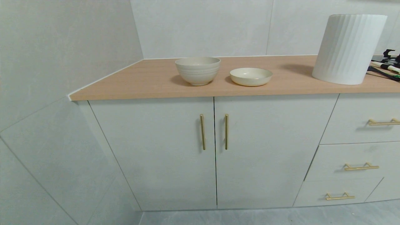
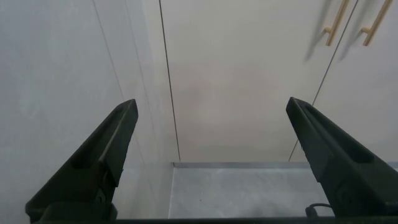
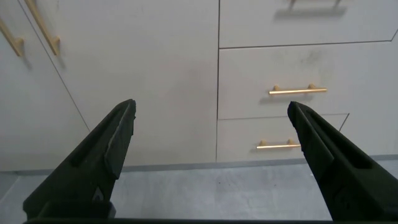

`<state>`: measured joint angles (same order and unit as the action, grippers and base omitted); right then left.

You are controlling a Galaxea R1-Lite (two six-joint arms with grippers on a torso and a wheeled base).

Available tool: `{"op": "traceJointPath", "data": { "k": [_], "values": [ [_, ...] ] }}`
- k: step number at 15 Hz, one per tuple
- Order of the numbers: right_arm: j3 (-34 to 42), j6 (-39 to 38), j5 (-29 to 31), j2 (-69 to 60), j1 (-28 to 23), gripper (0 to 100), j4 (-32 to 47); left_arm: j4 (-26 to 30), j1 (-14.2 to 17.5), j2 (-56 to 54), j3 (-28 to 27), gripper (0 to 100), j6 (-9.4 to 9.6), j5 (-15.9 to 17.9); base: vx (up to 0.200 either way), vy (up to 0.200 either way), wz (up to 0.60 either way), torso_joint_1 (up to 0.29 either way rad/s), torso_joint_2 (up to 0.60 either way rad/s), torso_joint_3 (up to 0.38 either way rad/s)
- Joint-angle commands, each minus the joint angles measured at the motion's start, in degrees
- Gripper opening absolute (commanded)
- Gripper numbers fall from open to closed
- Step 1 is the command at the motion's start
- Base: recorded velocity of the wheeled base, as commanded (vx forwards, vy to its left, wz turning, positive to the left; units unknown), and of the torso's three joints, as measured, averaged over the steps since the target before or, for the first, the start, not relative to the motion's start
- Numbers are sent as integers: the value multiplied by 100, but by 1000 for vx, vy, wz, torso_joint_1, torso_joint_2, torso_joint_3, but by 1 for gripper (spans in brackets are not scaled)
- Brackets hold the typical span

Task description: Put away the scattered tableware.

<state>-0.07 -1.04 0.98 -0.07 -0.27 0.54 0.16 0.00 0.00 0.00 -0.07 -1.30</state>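
Beige bowl (image 1: 197, 70), cream dish (image 1: 251, 76): mouths up | left claw (image 2: 211, 102) apart | right claw (image 3: 211, 104) apart

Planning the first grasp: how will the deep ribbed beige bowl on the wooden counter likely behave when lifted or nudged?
The deep ribbed beige bowl looks rigid, so it should probably keep its shape under a rim pinch. Its base is narrower than its rim, so a high push might tip it. Its smooth lower wall may slip.

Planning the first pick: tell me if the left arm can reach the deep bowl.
Likely yes, once raised: the left end effector sits low by the cabinet door; the bowl stands unobstructed.
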Motion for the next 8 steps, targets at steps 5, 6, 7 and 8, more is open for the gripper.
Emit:
{"op": "traceJointPath", "data": {
  "k": [5,6,7,8],
  "values": [
    [-749,-28,-660,245,44,100,-177,2,0,9,0,100,-1,-1,0,0,0,0,0,0],
    [-775,-28,-968,403,62,100,-177,-7,0,0,0,100,-1,-1,0,0,0,0,0,0],
    [-880,-46,-1223,710,71,100,-177,2,0,0,0,100,-1,-1,0,0,0,0,0,0],
    [-968,-37,-1310,886,71,100,-177,2,0,0,0,100,-1,-1,0,0,0,0,0,0]
  ]
}}
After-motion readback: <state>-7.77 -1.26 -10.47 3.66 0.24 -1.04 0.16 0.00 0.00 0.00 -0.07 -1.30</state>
